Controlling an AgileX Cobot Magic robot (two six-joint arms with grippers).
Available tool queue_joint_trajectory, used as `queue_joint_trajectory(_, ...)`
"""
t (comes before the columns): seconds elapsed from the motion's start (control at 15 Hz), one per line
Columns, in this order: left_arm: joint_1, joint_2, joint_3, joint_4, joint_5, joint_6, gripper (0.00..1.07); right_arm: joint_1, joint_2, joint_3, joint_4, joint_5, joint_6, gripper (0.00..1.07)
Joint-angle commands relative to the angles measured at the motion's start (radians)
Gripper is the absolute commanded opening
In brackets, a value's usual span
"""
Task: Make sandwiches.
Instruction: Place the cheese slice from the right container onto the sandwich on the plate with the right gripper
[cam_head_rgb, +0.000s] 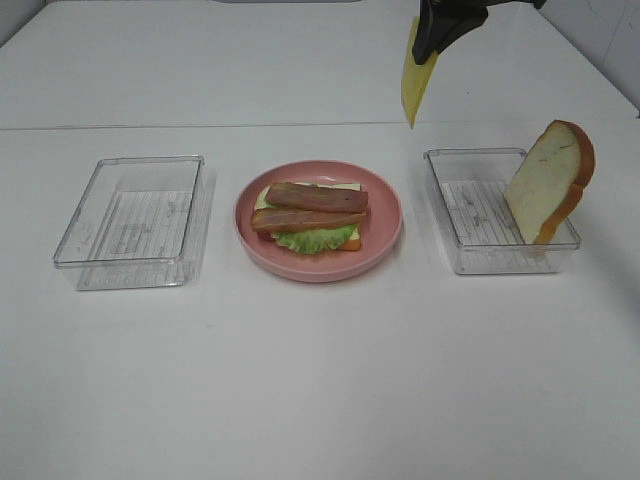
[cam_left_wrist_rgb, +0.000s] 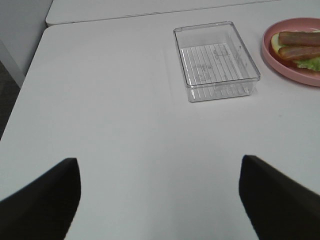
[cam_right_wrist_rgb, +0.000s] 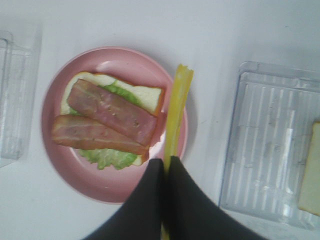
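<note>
On the pink plate (cam_head_rgb: 385, 235) lies a half-built sandwich (cam_head_rgb: 310, 217): a white bread slice, green lettuce and two reddish-brown bacon strips (cam_right_wrist_rgb: 105, 117) on top. High above the table between the plate and the right tray, my right gripper (cam_head_rgb: 428, 52) is shut on a yellow cheese slice (cam_head_rgb: 412, 82) that hangs edge-down; the wrist view shows the cheese slice (cam_right_wrist_rgb: 176, 117) clamped between the black fingers (cam_right_wrist_rgb: 145, 200). A second bread slice (cam_head_rgb: 548, 180) leans upright in the right tray (cam_head_rgb: 470, 255). My left gripper (cam_left_wrist_rgb: 160, 200) is open over bare table, holding nothing.
An empty clear tray (cam_head_rgb: 135, 222) stands left of the plate, also seen as the tray (cam_left_wrist_rgb: 216, 61) in the left wrist view. A seam between two white tabletops runs across the back.
</note>
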Motion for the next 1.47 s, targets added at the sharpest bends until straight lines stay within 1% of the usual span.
queue_joint_trajectory(0.07, 0.002, -0.012, 0.002, -0.001, -0.003, 0.002, 0.79, 0.049, -0.010, 0.029, 0.038, 0.044, -0.011, 0.00)
queue_joint_trajectory(0.13, 0.002, -0.012, 0.002, -0.001, -0.003, 0.002, 0.79, 0.101, -0.010, 0.076, 0.040, 0.002, -0.001, 0.00)
queue_joint_trajectory(0.27, 0.002, -0.012, 0.002, -0.001, -0.003, 0.002, 0.79, 0.142, -0.010, 0.139, 0.056, -0.057, -0.005, 0.00)
queue_joint_trajectory(0.4, 0.002, -0.012, 0.002, -0.001, -0.003, 0.002, 0.79, 0.201, -0.001, 0.221, 0.091, -0.157, -0.004, 0.00)
queue_joint_trajectory(0.67, 0.002, -0.012, 0.002, -0.001, -0.003, 0.002, 0.79, 0.253, 0.054, 0.227, 0.201, -0.310, -0.042, 0.00)
queue_joint_trajectory(0.8, 0.002, -0.012, 0.002, -0.001, -0.003, 0.002, 0.79, 0.252, 0.077, 0.227, 0.225, -0.337, -0.054, 0.00)
queue_joint_trajectory(1.0, 0.002, -0.012, 0.002, -0.001, -0.003, 0.002, 0.79, 0.252, 0.128, 0.227, 0.222, -0.407, -0.057, 0.00)
queue_joint_trajectory(1.13, 0.002, -0.012, 0.002, -0.001, -0.003, 0.002, 0.79, 0.248, 0.147, 0.227, 0.203, -0.434, -0.057, 0.00)
queue_joint_trajectory(1.2, 0.002, -0.012, 0.002, -0.001, -0.003, 0.002, 0.79, 0.240, 0.170, 0.227, 0.113, -0.429, -0.033, 0.00)
queue_joint_trajectory(1.27, 0.002, -0.012, 0.002, -0.001, -0.003, 0.002, 0.79, 0.240, 0.176, 0.227, 0.081, -0.423, -0.015, 0.00)
queue_joint_trajectory(1.4, 0.002, -0.012, 0.002, -0.001, -0.003, 0.002, 0.79, 0.235, 0.195, 0.227, -0.074, -0.404, 0.055, 0.00)
queue_joint_trajectory(1.47, 0.002, -0.012, 0.002, -0.001, -0.003, 0.002, 0.79, 0.235, 0.196, 0.227, -0.124, -0.396, 0.075, 0.00)
